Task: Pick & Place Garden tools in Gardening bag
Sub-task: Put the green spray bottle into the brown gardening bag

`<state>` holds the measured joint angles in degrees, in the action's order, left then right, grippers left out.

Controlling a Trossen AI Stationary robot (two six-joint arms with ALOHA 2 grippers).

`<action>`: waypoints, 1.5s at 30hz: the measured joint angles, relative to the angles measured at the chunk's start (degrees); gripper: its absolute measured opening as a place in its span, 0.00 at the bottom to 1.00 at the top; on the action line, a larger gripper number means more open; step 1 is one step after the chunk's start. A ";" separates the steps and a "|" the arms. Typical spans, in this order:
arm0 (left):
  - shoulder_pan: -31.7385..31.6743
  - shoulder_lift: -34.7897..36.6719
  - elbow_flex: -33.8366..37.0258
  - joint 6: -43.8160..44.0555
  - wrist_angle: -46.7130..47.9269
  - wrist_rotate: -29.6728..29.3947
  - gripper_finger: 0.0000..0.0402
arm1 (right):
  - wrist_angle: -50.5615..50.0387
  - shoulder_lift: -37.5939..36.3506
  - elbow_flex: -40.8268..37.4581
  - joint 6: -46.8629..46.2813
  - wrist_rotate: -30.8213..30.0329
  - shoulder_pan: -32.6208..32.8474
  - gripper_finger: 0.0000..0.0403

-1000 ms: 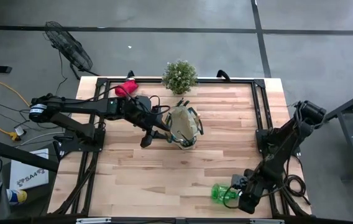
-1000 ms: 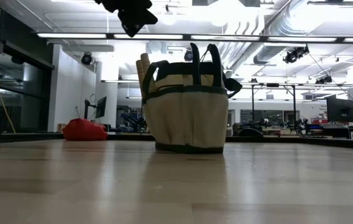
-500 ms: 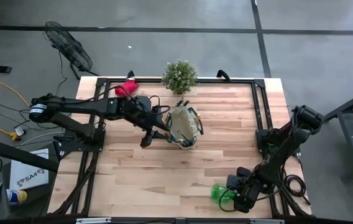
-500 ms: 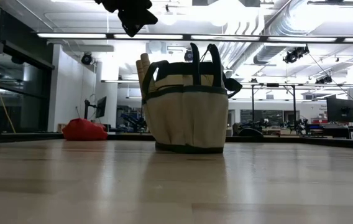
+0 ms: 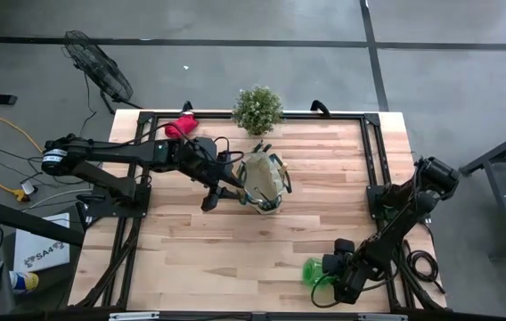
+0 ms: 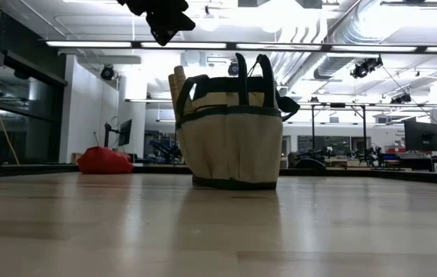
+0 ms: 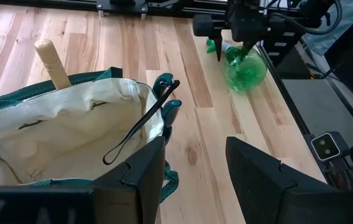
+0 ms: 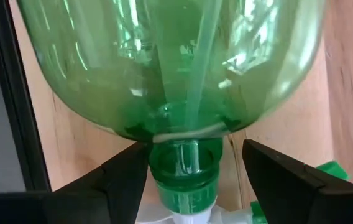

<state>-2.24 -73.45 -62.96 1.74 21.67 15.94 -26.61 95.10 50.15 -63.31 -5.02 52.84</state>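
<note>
I see the gardening bag [image 5: 263, 181] standing upright mid-table, tan fabric with dark green trim and loop handles. A wooden trowel handle [image 7: 52, 62] pokes up from inside it, and the grey-green pruning shears [image 7: 164, 99] sit in its outer edge. The red glove bundle [image 5: 180, 127] lies at the far left edge. The green spray bottle [image 5: 315, 273] lies on its side near the front right edge.

A pale wooden plank tabletop [image 5: 235, 241] is seen framed by black rails. The tan gardening bag [image 5: 263, 181] stands at centre; a red glove bundle [image 5: 180, 127] and potted plant [image 5: 257, 109] lie along the upper edge, and a green spray bottle [image 5: 314, 274] at lower right.
</note>
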 joint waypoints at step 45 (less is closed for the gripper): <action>-0.02 2.06 0.00 0.15 1.69 -4.09 0.42 | 8.00 -13.76 0.00 -3.84 0.74 -15.79 0.33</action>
<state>-2.26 -71.39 -62.96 1.89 23.36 11.86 -18.61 81.34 50.15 -67.15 -4.28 37.05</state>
